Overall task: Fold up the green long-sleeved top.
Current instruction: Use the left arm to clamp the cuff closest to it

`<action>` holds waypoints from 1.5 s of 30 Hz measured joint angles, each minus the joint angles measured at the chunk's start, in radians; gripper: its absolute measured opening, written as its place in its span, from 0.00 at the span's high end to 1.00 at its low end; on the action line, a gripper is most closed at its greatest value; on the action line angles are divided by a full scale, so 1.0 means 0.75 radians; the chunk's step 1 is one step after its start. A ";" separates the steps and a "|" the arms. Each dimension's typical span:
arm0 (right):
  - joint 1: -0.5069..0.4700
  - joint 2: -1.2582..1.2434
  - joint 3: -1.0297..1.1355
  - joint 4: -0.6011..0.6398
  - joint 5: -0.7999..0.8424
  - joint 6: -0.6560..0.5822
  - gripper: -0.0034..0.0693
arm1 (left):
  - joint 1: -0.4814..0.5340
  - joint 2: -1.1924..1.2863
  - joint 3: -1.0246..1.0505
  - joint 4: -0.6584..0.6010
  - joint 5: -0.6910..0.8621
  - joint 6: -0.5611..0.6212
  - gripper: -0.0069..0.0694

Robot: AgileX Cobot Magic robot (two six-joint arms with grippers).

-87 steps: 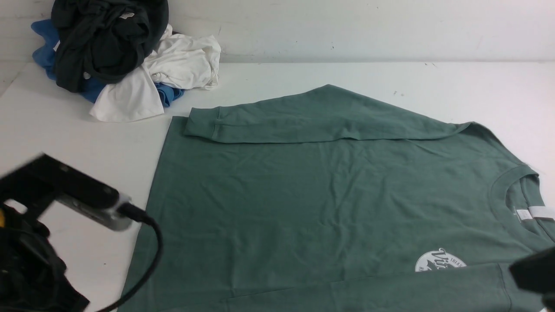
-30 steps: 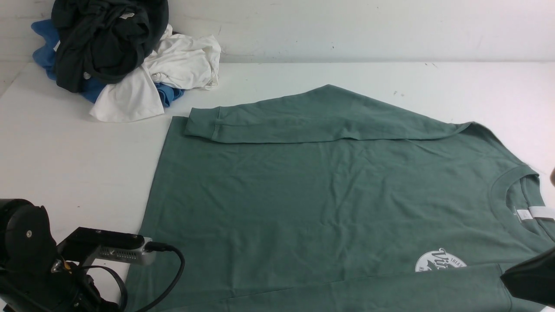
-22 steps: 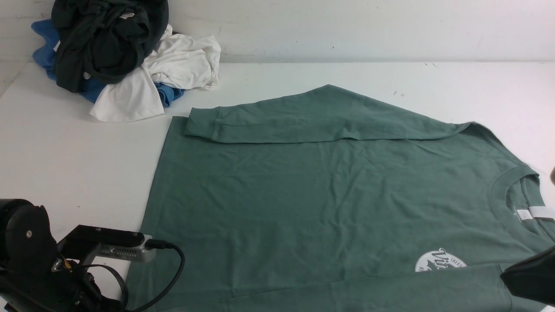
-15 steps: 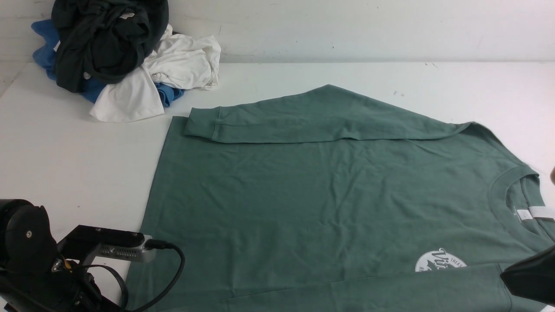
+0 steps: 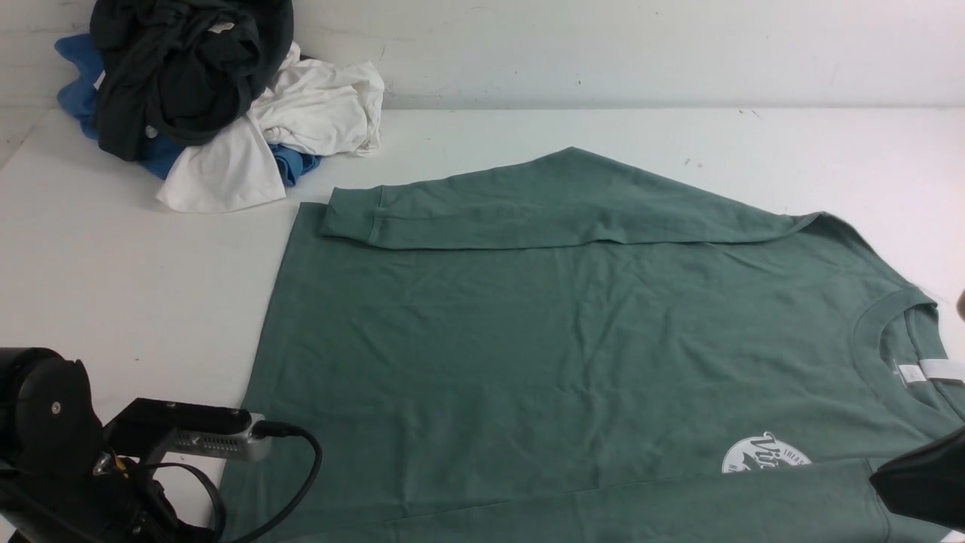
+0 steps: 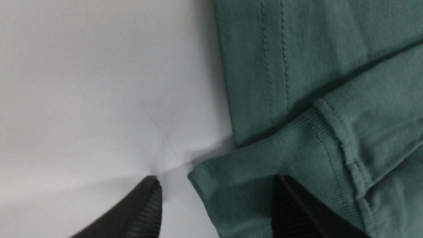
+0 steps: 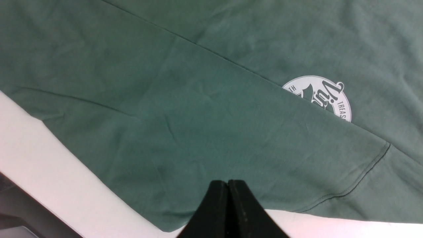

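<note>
Left pincer (image 6: pixel 217 180) wide open, straddling the cuff (image 6: pixel 251 165) of the green long-sleeved top (image 5: pixel 558 339), gripping nothing. Right pincer (image 7: pixel 228 183) closed, empty. Chest logo (image 7: pixel 325 96) reads "TREAS", half under the sleeve.

A black garment (image 5: pixel 181 68) lies heaped on a white garment (image 5: pixel 301 113) and blue garment (image 5: pixel 75 87).

The left arm (image 5: pixel 53 445) sat low at the corner of the top (image 5: pixel 565 339) nearest the robot. The left gripper (image 6: pixel 217 180) stood with jaws wide apart, one finger (image 6: pixel 145 208) just off the top's edge and the other (image 6: pixel 297 211) over the top. The right arm (image 5: pixel 920 483) reached over the top's near edge, toward its neck end. The right gripper (image 7: pixel 228 188) was pressed closed, with nothing visible between its tips.
</note>
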 joint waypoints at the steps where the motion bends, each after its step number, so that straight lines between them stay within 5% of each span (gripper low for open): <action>1: 0.000 0.000 0.000 0.000 -0.001 0.000 0.97 | 0.001 0.019 -0.005 -0.006 0.002 0.000 0.33; 5: 0.000 0.000 0.000 0.000 -0.001 0.000 0.97 | 0.003 0.045 -0.022 -0.016 0.020 0.000 0.40; 9: 0.000 0.000 0.000 0.000 -0.001 0.000 0.97 | 0.003 0.033 -0.022 -0.042 0.020 0.000 0.57; 12: 0.000 0.000 0.000 0.000 -0.001 0.000 0.97 | 0.003 -0.021 -0.008 -0.033 -0.005 -0.002 0.81; 15: 0.000 0.000 0.000 0.000 -0.001 0.000 0.97 | 0.003 -0.096 -0.001 -0.018 -0.007 -0.006 0.87; 32: 0.000 0.000 0.000 -0.001 -0.001 0.000 0.97 | 0.003 -0.240 -0.001 -0.002 0.035 -0.009 0.84; 41: 0.000 0.000 0.000 -0.001 -0.001 0.000 0.97 | 0.003 -0.148 -0.001 0.054 0.015 -0.009 0.58; 45: 0.000 0.000 0.000 -0.003 -0.001 0.000 0.97 | 0.003 -0.088 -0.001 0.054 -0.019 -0.009 0.56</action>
